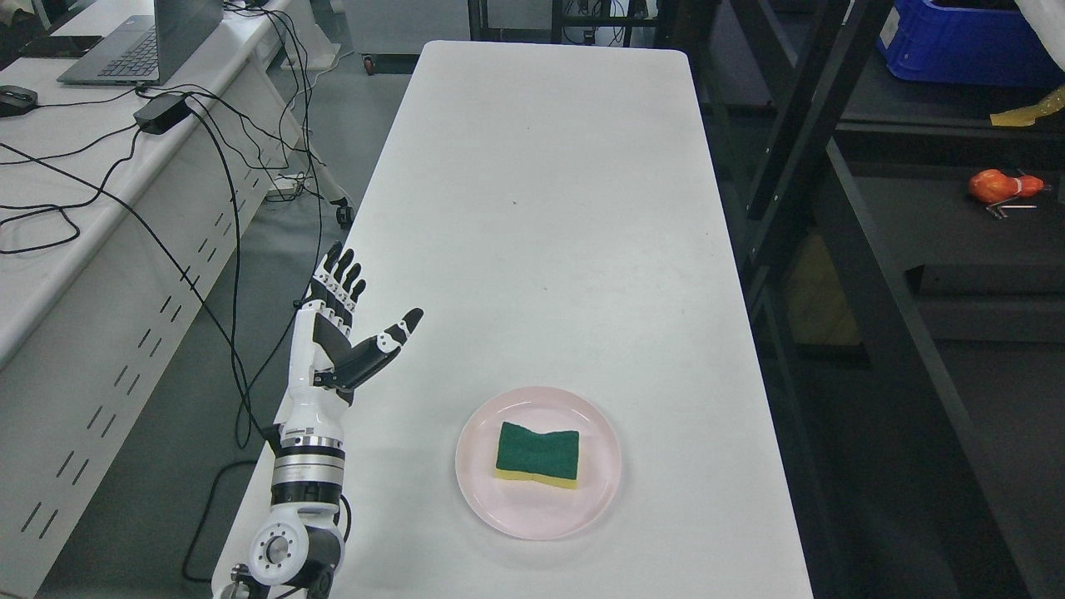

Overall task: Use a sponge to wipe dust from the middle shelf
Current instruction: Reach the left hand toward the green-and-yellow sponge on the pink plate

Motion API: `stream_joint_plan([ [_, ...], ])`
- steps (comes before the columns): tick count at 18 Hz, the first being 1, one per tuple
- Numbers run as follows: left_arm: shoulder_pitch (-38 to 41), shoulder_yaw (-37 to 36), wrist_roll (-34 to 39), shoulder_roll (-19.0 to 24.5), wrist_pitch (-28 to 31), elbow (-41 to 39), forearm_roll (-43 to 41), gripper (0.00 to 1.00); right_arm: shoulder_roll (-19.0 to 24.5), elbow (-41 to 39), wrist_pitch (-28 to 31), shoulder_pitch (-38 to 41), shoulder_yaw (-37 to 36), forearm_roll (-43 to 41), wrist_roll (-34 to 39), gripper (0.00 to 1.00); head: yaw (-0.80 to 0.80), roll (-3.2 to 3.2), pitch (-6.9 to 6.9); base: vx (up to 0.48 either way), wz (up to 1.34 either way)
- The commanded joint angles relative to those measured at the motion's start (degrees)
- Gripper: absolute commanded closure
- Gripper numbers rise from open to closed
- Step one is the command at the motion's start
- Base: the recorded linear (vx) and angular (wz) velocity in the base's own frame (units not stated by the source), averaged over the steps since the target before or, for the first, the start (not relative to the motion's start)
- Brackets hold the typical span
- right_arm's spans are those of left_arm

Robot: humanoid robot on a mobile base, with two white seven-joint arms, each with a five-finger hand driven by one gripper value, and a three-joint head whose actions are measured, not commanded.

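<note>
A green-topped sponge (537,455) with a yellow underside lies flat in a pale pink plate (499,499) near the front of the long white table (541,208). My left hand (354,312) is raised over the table's left edge, well to the left of the plate and apart from it. Its fingers are straight and its thumb spread; it holds nothing. The right arm does not show. A dark metal shelf rack (874,249) stands to the right of the table.
A white desk (83,208) on the left carries a laptop (141,42), a mouse and black cables that trail to the floor. On the rack's shelves sit an orange object (1003,185) and a blue crate (965,37).
</note>
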Motion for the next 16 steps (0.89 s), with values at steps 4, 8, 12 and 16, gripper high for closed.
stream_joint_plan([
  [4, -0.47, -0.78, -7.28, 1.0, -2.55, 0.51, -0.26, 0.02, -1.0, -1.0, 0.05, 0.0, 0.0, 0.0, 0.02, 0.0, 0.0, 0.0, 0.0, 0.001, -0.02],
  [8, -1.87, -0.87, -17.39, 2.81, -5.12, 2.54, -12.35, 0.02, -1.0, -1.0, 0.05, 0.0, 0.0, 0.0, 0.02, 0.0, 0.0, 0.0, 0.0, 0.017, -0.01],
  [12, -2.23, -2.19, -30.4, 7.9, -14.06, 3.07, -31.85, 0.02, -1.0, -1.0, 0.05, 0.0, 0.0, 0.0, 0.02, 0.0, 0.0, 0.0, 0.0, -0.006, 0.0],
  [16, -5.64, -3.59, -36.47, 11.42, -22.77, 2.98, -46.29, 0.03, -1.0, -1.0, 0.05, 0.0, 0.0, 0.0, 0.02, 0.0, 0.0, 0.0, 0.0, 0.0, 0.0],
])
